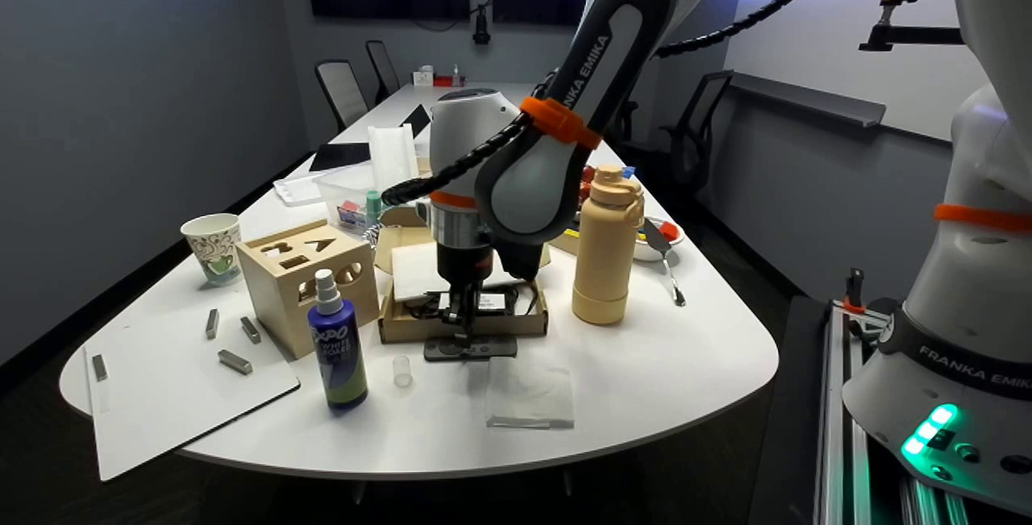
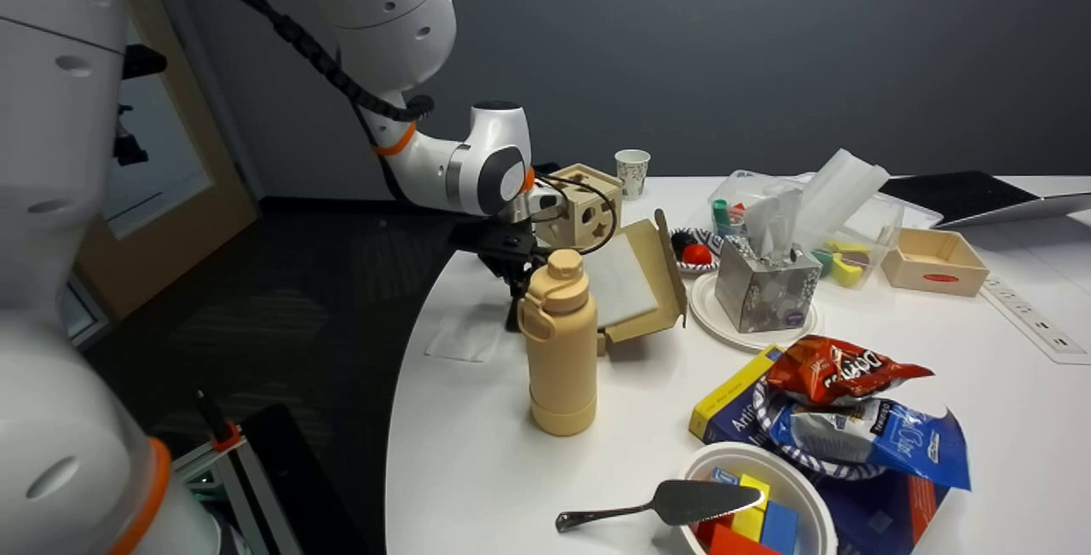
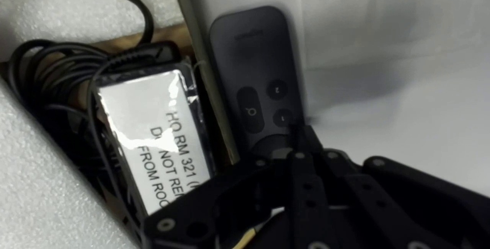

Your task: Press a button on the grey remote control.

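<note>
Pointing my one gripper down at one grey remote control

I have both fingers drawn narrow, two tips side by side over one long edge of the remote. In the wrist view I count two round buttons, marked 1 and 2, one long button with a magnifier-like sign, and one larger round control partly hidden by my fingers. Whether I touch the remote, I cannot tell.

The remote lies flat on the white table, just beside one cardboard box that holds one labelled power adapter and black cable. One flat white packet lies along its other side.

Near these I count one purple spray bottle, one clear cylinder, four small grey pieces, one white board, one wooden shape box and, beside that, one paper cup. One peach bottle stands upright in both exterior views.

Farther off, in an exterior view, are one tissue box on one plate, two snack bags, one red and one blue, and one cake server lying across the rim of one bowl of coloured blocks.
</note>
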{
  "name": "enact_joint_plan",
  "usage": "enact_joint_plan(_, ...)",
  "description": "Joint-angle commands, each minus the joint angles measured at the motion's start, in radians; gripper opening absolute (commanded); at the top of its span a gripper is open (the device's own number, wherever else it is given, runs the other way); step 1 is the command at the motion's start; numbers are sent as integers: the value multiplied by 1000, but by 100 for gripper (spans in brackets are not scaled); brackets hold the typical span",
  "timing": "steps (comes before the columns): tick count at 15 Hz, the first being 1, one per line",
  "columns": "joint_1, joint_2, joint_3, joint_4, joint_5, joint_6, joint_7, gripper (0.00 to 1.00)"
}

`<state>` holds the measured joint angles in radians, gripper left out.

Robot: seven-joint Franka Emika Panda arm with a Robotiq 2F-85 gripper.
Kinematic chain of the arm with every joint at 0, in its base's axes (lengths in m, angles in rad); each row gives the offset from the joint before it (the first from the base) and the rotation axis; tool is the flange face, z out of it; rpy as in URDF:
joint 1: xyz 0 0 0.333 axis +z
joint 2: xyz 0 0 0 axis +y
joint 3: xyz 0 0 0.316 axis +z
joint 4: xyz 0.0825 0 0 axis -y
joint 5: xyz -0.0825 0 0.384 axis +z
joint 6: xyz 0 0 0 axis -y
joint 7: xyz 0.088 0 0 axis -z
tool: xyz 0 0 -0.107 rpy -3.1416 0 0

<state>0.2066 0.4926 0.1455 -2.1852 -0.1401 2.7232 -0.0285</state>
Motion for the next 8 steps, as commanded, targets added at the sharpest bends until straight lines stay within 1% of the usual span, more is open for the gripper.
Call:
enact_joint_plan(1,29,37,-32,49,-40,6,0,0)
enact_joint_plan(8,55,65,-63,83,-75,8,6,0)
